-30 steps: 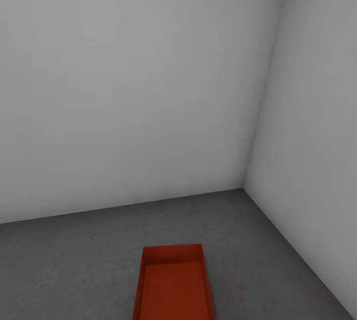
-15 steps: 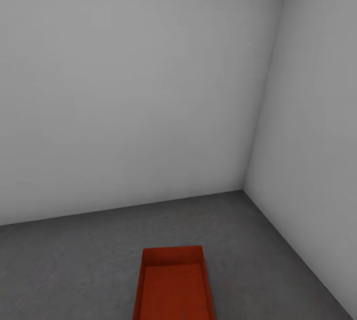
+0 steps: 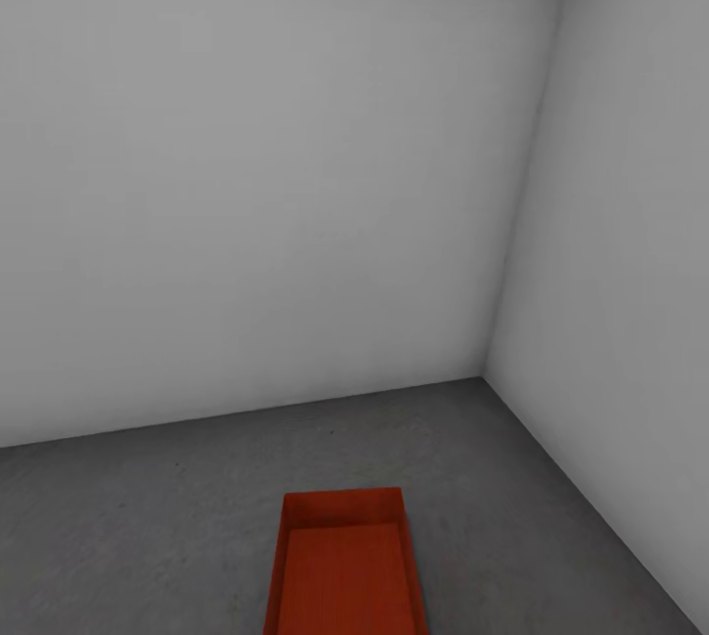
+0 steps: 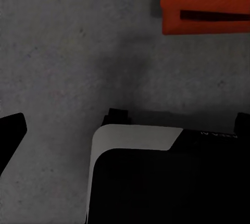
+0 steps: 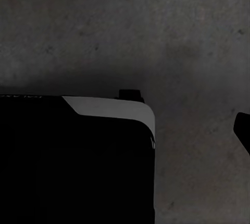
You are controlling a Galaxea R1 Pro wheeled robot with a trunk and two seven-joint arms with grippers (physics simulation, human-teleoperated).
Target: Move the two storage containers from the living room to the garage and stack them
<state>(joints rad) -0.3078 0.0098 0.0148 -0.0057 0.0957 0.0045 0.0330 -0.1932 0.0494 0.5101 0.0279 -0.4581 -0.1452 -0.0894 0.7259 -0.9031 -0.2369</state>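
Head view: storage container [image 3: 345,571] (open-topped) on garage floor [image 3: 148,527].

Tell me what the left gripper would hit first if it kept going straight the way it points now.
Most likely the bare concrete floor: the left wrist camera looks down onto it. The orange-red container lies off to one side of that line, though depth is hard to judge.

Storage container [image 3: 345,571] sitting on floor [image 3: 148,537], lying lengthwise toward back wall [image 3: 266,172]. Side wall [image 3: 630,241] standing at right, meeting back wall in corner beyond container.
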